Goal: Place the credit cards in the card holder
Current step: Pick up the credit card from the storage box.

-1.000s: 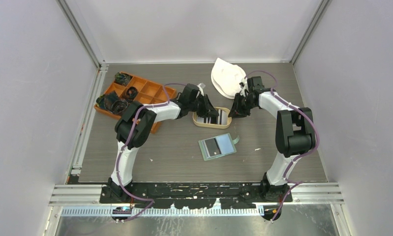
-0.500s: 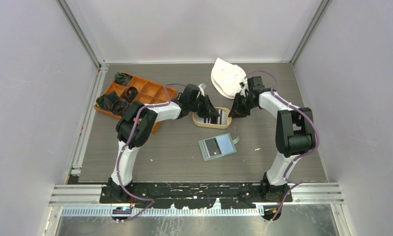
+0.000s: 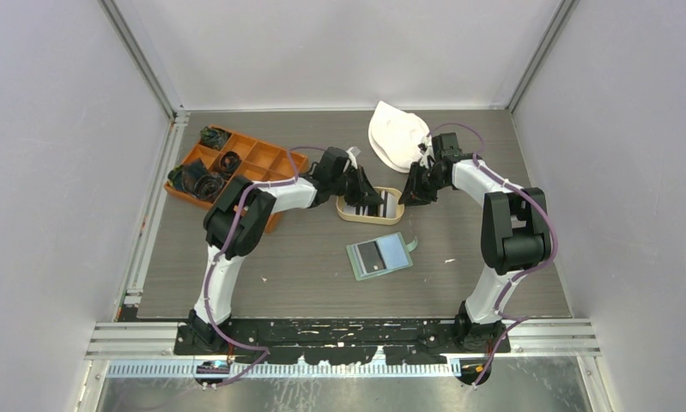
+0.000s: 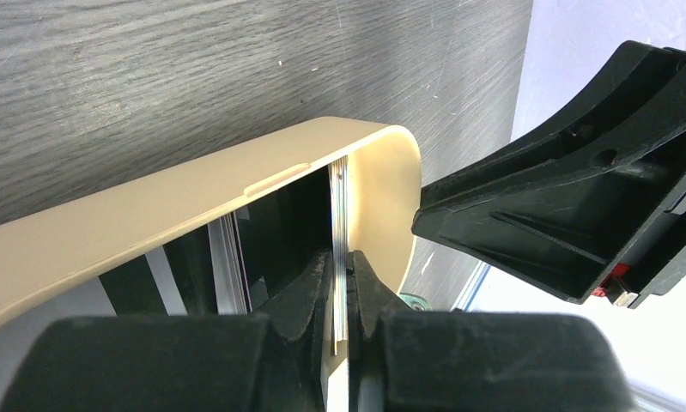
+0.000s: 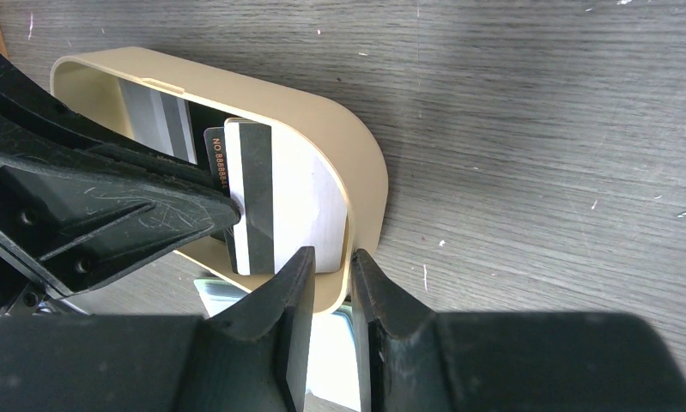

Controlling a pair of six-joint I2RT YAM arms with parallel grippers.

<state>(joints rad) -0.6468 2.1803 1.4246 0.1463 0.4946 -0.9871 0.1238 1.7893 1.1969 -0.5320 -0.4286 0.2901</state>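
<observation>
Several credit cards (image 5: 258, 197), black, grey and white, stand on edge in an oval tan tray (image 3: 370, 219). My left gripper (image 4: 340, 257) reaches into the tray from the left and is shut on one thin pale card (image 4: 339, 215), a finger on each face. My right gripper (image 5: 328, 257) straddles the tray's right end wall (image 5: 356, 172), one finger inside and one outside, partly open. The sage-green card holder (image 3: 379, 255) lies open on the table in front of the tray, with a dark card in its left pocket.
An orange compartment box (image 3: 236, 167) with dark cord bundles (image 3: 200, 182) sits at the left, under the left arm. A white cloth (image 3: 397, 135) lies at the back, behind the right wrist. Grey walls close in the table.
The left fingers have come together on the pale card. Both arms and the tray are where they were.
</observation>
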